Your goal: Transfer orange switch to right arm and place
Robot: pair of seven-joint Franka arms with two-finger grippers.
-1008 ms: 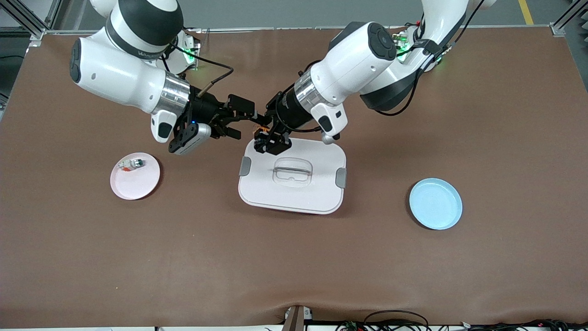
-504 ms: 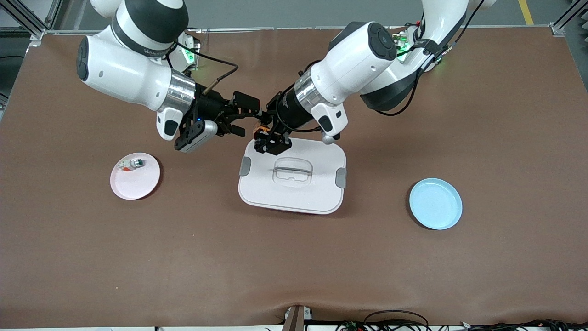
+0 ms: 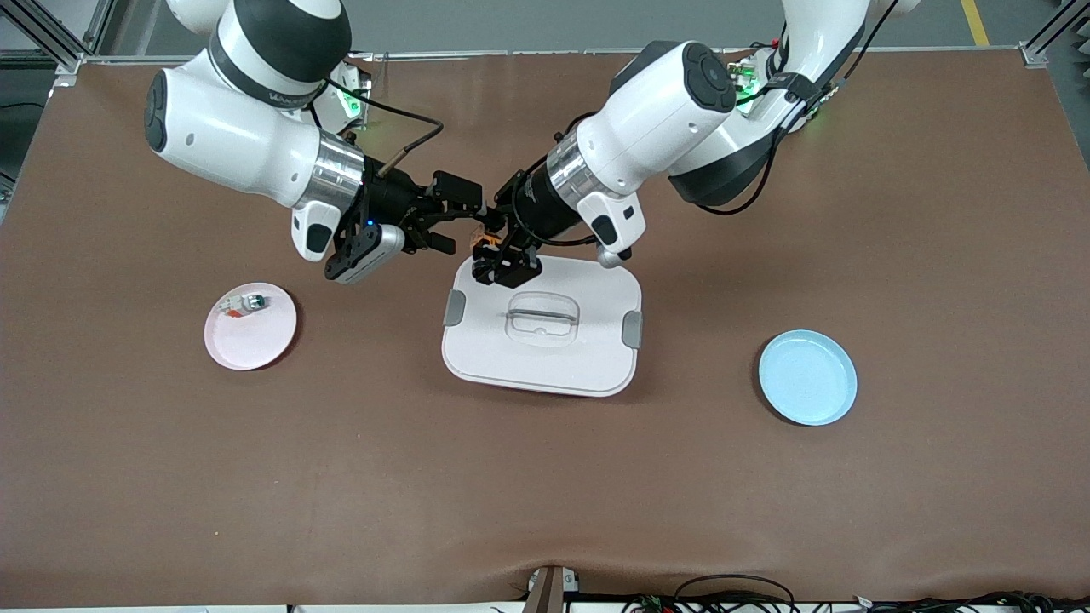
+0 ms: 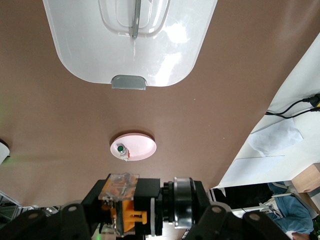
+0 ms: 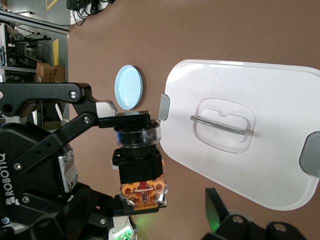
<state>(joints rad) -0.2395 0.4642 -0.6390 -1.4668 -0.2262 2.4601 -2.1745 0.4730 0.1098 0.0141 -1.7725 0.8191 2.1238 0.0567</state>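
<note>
The right gripper [image 3: 464,223] has moved in, its fingers wide around the orange switch [image 5: 141,165]; the left gripper [image 3: 496,249] grips it tight, ready to pass.

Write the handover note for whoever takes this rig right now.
Left gripper: shut on the orange switch, up in the air over the edge of the white lidded box.
Right gripper: open, fingers either side of the switch, not yet closed.
Pink plate holds a small white-and-green part; blue plate bare.
Done: switch lifted and presented.
Left: right closes, left releases, right places it.
</note>
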